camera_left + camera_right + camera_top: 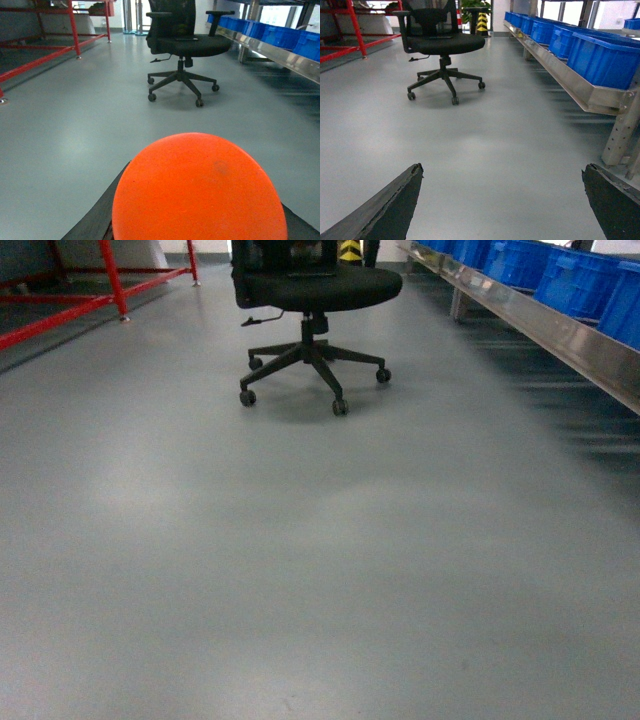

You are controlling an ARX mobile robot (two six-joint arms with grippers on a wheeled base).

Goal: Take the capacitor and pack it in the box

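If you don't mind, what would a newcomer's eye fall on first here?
Likely the orange capacitor filling the left wrist view, between the left gripper's fingers. Next, the black office chair alone on the grey floor, with blue bins on a metal shelf to the right.

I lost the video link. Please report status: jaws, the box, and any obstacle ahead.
Left gripper shut on orange capacitor. Right gripper open, empty. Box not in view. Black office chair ahead on floor; blue bins on right rack.
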